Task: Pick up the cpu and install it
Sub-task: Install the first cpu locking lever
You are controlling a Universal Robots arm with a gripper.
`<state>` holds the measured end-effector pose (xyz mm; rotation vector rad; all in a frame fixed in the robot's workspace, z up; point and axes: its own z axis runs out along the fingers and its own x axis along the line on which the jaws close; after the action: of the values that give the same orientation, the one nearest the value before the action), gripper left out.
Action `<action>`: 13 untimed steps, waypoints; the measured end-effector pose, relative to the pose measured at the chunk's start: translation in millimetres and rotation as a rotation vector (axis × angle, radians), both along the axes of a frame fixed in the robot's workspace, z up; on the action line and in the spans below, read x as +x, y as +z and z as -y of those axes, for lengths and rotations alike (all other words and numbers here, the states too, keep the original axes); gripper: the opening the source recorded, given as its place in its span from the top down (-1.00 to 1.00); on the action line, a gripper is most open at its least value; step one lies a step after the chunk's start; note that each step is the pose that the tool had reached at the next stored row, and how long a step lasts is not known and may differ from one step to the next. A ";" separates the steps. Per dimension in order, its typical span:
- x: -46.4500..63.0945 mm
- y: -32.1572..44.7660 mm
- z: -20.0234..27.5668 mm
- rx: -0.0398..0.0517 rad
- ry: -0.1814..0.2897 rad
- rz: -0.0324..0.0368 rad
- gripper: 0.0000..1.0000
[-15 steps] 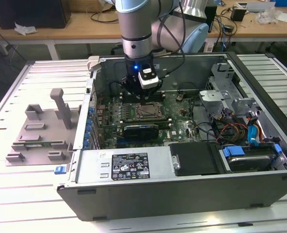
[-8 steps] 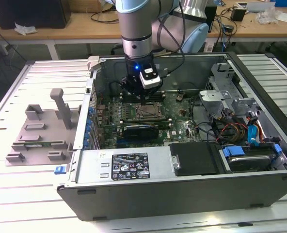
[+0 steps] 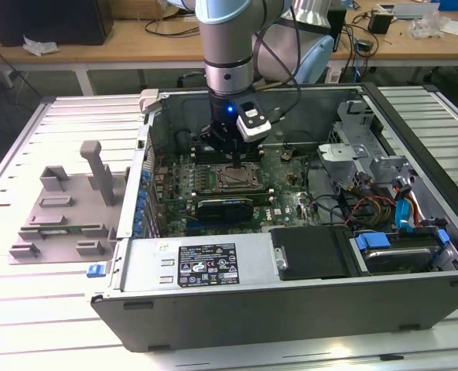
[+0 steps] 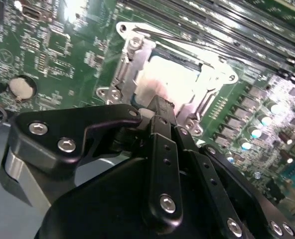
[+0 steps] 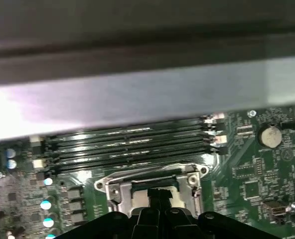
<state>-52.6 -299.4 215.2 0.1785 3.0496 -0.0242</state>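
Green motherboard (image 3: 283,182) inside case (image 3: 291,309) on slatted table (image 3: 28,309); empty gripper (image 4: 160,107) shut over cpu (image 4: 170,82) in socket (image 5: 152,186).

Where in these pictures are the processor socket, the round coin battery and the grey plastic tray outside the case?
Socket (image 4: 137,64): second wrist view, on its metal frame.
Coin battery (image 5: 270,135): first wrist view, on its silver face.
Grey plastic tray (image 3: 59,212): exterior view, on its flat base.

The cpu (image 4: 170,84) sits flat in the metal-framed socket (image 4: 125,69) on the green motherboard (image 4: 53,45), its pale, shiny top glaring under the light. In the first wrist view its near edge (image 5: 142,196) is partly covered.
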 end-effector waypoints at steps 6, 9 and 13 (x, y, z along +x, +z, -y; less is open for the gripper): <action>-0.2 -1.5 14.3 0.0000 0.045 0.0000 0.79; -0.8 -1.7 19.3 0.0000 0.059 0.0001 0.79; -0.8 2.3 19.4 0.0000 0.111 -0.0001 0.79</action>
<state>-53.4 -318.8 217.5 0.0098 3.0542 -0.0168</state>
